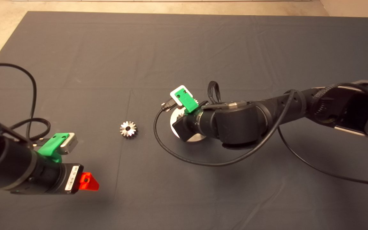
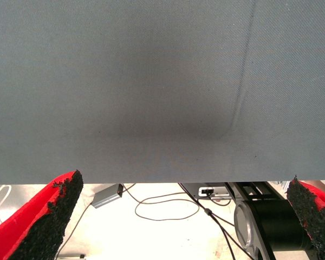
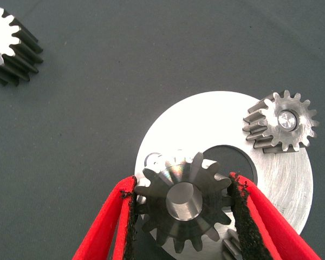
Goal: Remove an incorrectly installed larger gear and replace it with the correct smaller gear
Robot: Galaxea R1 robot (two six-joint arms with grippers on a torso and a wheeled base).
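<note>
The right gripper (image 3: 182, 181) is closed on the smaller gear (image 3: 184, 208). Its two red fingers (image 3: 105, 227) stand a narrow span apart, with a black pad pressed against the teeth on each side. The gear is held in the air above a round silver plate (image 3: 206, 119) directly under the hand.

Just past the fingertips, the plate shows a dark round opening near its middle. Beyond that, at the plate's far rim, a second small gear (image 3: 281, 123) sits on its own pin, apart from the held one. Close beside one finger, only the toothed edge of a third small gear (image 3: 233, 250) shows.

Farther out from the hand, well clear of the plate, the larger gear (image 1: 128, 129) lies flat and alone on the dark mat (image 1: 184, 48), bright face up, with its dark centre hole showing.

Farthest away, past that gear, the left gripper (image 2: 185, 179) hangs above the near part of the mat. Its fingers are spread wide with nothing between them. Its wrist view shows bare mat, and past the mat's edge, loose cables (image 2: 168, 208) on a pale floor.
</note>
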